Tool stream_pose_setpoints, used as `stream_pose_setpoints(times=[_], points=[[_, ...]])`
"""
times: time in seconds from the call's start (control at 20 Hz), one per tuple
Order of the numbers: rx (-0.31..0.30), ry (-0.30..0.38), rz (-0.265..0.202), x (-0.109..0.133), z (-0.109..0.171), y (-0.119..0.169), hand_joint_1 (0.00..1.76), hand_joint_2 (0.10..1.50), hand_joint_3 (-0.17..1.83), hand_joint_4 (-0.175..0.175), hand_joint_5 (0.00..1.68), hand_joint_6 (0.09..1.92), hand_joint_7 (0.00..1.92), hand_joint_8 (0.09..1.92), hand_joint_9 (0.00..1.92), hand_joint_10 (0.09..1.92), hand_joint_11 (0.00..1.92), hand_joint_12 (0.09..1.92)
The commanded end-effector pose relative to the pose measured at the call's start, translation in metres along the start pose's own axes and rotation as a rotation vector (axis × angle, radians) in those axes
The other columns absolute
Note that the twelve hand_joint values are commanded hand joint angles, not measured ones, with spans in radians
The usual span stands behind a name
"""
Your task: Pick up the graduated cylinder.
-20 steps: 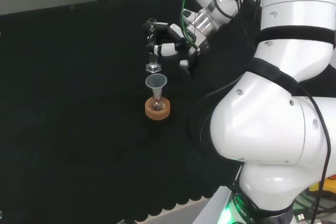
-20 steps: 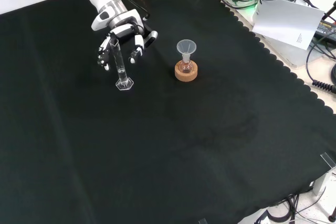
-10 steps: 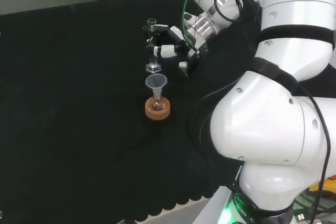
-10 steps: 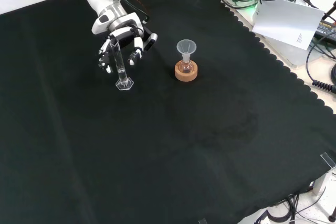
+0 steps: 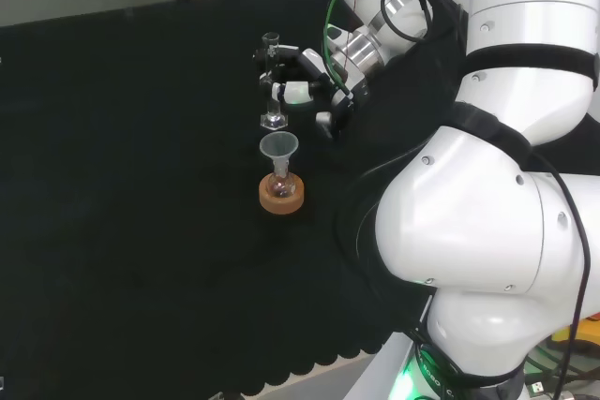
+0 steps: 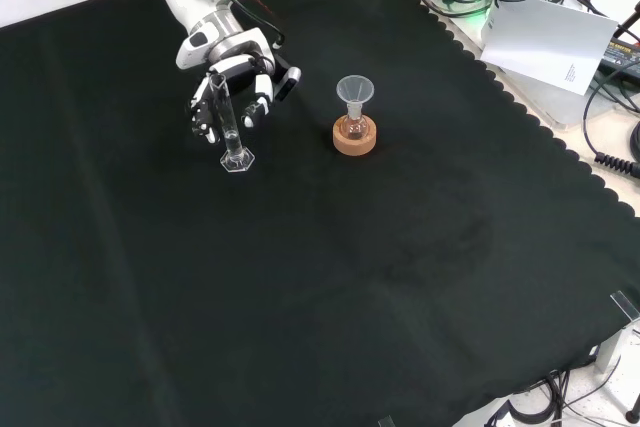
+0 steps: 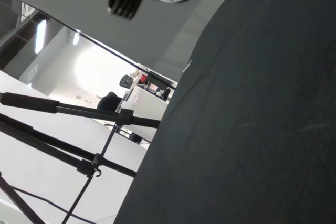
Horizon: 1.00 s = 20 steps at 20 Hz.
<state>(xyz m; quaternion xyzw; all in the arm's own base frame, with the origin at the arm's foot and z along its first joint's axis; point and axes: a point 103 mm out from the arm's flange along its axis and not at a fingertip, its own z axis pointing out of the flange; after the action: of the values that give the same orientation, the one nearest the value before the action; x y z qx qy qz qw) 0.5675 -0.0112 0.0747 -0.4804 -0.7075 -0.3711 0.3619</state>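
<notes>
The graduated cylinder is a slim clear tube on a hexagonal foot, standing upright on the black cloth; it also shows in the head view. The black and white hand hangs over its upper part, and the tube rises between the drooping fingers. In the head view the hand reaches in from the right, with fingertips at the tube and the thumb held apart lower down. The fingers look relaxed, not curled round the tube. The foot rests on the cloth.
A small flask with a clear funnel sits in a cork ring to the right of the cylinder in the front view, nearer the camera in the head view. The cloth's scalloped edge, a white sheet and cables lie at the front view's right.
The hand has crept a little closer to the cylinder. The cylinder and the flask have not moved.
</notes>
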Motion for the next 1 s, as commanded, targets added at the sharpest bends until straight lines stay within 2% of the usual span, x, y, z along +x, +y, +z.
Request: stream_pose_setpoints(times=[0.05, 0.45, 0.65, 0.75, 0.8, 0.9, 1.0], points=[[-0.002, 0.015, -0.002, 0.000, 0.002, 0.001, 1.08, 0.74, 0.62, -0.039, 0.63, 0.52, 0.58, 0.60, 0.94, 0.35, 0.81, 1.05], [-0.027, 0.017, -0.002, 0.001, 0.005, 0.002, 1.10, 0.76, 0.62, -0.041, 0.66, 0.60, 0.64, 0.61, 1.01, 0.31, 0.90, 0.99], [-0.043, -0.014, 0.009, 0.004, 0.002, 0.003, 1.15, 0.82, 0.61, -0.013, 0.82, 0.60, 0.83, 0.59, 1.16, 0.25, 1.09, 0.88], [-0.048, -0.039, 0.015, 0.005, 0.000, 0.003, 1.12, 1.00, 0.30, -0.071, 0.87, 0.95, 0.93, 0.58, 1.22, 0.22, 1.16, 0.84], [-0.049, -0.054, 0.019, 0.006, -0.001, 0.003, 1.12, 1.07, 0.18, -0.089, 0.88, 1.05, 0.97, 0.57, 1.24, 0.21, 1.18, 0.82], [-0.045, -0.091, 0.026, 0.007, -0.003, 0.003, 1.11, 1.13, 0.06, -0.111, 0.89, 1.12, 1.01, 0.56, 1.27, 0.20, 1.20, 0.81], [-0.036, -0.130, 0.035, 0.009, -0.006, 0.004, 1.13, 1.14, 0.02, -0.133, 0.91, 1.11, 1.05, 0.54, 1.29, 0.18, 1.22, 0.79]])
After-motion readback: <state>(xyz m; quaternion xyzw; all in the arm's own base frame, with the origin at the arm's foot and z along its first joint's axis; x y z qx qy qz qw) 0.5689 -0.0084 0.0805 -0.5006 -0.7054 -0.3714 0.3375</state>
